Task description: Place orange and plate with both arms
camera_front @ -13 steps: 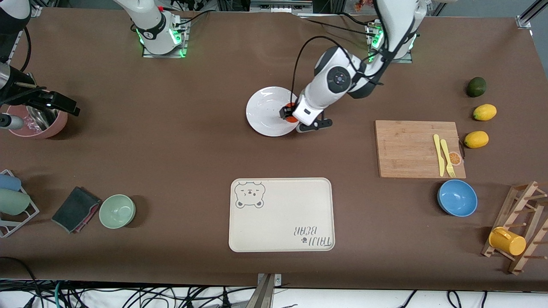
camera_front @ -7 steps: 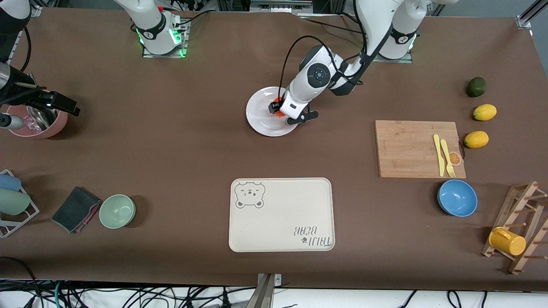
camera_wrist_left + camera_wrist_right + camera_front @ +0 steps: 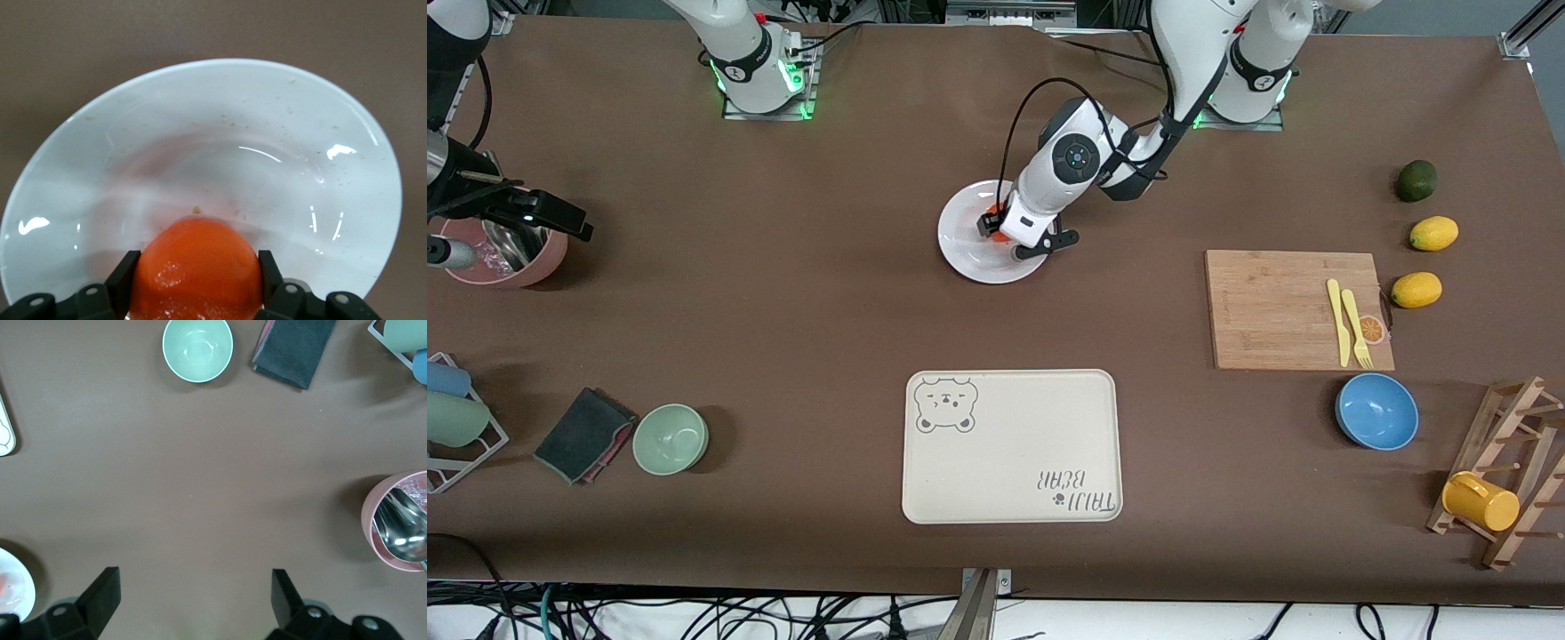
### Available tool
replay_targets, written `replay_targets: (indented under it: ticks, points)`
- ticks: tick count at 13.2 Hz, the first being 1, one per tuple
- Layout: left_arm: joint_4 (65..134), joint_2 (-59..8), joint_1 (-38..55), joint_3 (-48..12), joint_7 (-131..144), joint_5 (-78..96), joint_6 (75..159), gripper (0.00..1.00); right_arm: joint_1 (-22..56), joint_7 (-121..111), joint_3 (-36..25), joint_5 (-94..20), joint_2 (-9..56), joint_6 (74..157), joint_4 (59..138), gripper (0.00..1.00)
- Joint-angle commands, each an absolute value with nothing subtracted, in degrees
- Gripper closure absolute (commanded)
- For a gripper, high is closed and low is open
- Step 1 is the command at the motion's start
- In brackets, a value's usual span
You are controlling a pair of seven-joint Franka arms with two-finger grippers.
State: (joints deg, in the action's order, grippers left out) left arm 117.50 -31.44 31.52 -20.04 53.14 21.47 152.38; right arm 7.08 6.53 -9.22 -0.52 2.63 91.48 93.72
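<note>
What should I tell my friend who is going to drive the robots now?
Left gripper: its fingers are shut on the orange, held over the plate.
Right gripper: fingers open, holding nothing. That arm waits up over the right arm's end of the table, close to the pink pot.
Plate: on the table between the two bases, farther from the front camera than the bear tray.
Done: orange picked up and brought over the plate.
Left: let go of the orange onto the plate. The right arm's share of the job is not started.
</note>
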Motion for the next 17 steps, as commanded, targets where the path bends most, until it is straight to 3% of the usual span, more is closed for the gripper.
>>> replay_targets:
  ticks: [1, 3, 7, 12, 14, 17]
  points:
    - [115.66, -33.22, 32.96, -18.28, 53.17, 22.5, 153.28, 0.76, 7.12, 6.94, -9.05, 0.18, 2.2, 90.97, 93.6, 0.0]
    - [115.66, -33.05, 32.96, -17.93, 53.09, 22.24, 153.28, 0.01, 7.12, 6.94, -9.05, 0.09, 2.2, 90.97, 93.6, 0.0]
    - [116.01, -29.02, 32.35, -16.35, 52.91, 22.24, 152.58, 0.0, 7.12, 6.94, -9.05, 0.18, 2.2, 90.97, 93.6, 0.0]
    - [117.42, -11.38, 16.4, -15.64, 51.42, 22.15, 138.01, 0.0, 7.12, 6.94, -9.05, 0.18, 2.2, 90.97, 93.6, 0.0]
    - [118.65, -4.52, 9.87, -15.64, 51.42, 22.15, 137.29, 0.0, 7.03, 6.94, -9.05, 0.18, 2.2, 90.97, 93.6, 0.0]
    - [117.96, -1.06, 8.35, -15.56, 51.15, 22.06, 138.42, 0.0, 7.03, 6.94, -9.05, 0.18, 2.2, 90.97, 93.6, 0.0]
